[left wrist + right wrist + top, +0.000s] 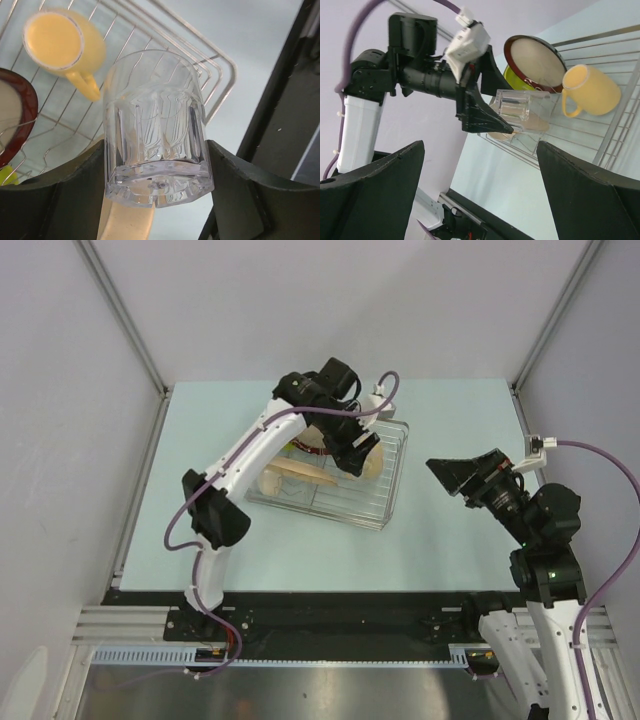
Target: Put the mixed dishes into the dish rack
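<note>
The left pincer (156, 155) clamps the small clear glass (150, 100) low on its walls, near the thick base. The dish rack (385, 492) lies just beyond. The glass looks hard, slick and breakable, so this low sidewall grip suits it. The right pincer (481, 150) gapes empty, well apart.

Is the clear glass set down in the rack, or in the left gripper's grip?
Gripped: the left gripper clamps the small clear glass on both sides, over the dish rack. It does not touch the wires.
</note>
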Controlling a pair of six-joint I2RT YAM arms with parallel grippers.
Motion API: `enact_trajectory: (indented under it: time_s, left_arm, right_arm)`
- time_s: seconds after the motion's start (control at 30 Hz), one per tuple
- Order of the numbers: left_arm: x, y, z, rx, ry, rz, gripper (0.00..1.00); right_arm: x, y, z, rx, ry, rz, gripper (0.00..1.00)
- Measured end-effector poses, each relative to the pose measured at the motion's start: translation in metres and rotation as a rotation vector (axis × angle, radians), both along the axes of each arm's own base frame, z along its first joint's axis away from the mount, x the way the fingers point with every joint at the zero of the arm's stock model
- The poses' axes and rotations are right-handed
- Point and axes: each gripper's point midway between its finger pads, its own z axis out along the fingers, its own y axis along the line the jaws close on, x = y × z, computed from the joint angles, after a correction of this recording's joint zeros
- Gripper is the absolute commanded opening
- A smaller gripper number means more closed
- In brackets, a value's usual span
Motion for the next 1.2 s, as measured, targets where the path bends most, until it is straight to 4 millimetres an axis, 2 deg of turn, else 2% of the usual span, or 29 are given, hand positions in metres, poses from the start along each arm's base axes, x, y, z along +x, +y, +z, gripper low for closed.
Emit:
enact_trajectory:
  time_s: [0.13,0.3,0.7,0.83,1.2]
  left_arm:
    - [0.006,0.006,-0.032,0.114,-0.007,-0.03,0.0]
    - [0.007,0.006,-0.054,0.201,-0.037,-0.086,0.0]
    - [-0.02,0.007,-0.106,0.378,-0.032,-0.205,0.0]
    - [-0.021,0.006,-0.118,0.416,-0.037,-0.217,0.0]
    - [-0.005,0.0,-0.139,0.458,-0.096,-0.203,0.01]
  right_arm:
    - [-0.003,-0.005,-0.005,-0.004,0.02,-0.031,1.0]
    - [-0.003,-0.01,-0.011,-0.018,0.036,-0.058,1.0]
    - [-0.005,-0.013,-0.02,-0.027,0.062,-0.074,1.0]
    - [-0.005,-0.012,-0.023,-0.027,0.067,-0.074,1.0]
    - [-0.005,-0.012,-0.025,-0.024,0.071,-0.074,1.0]
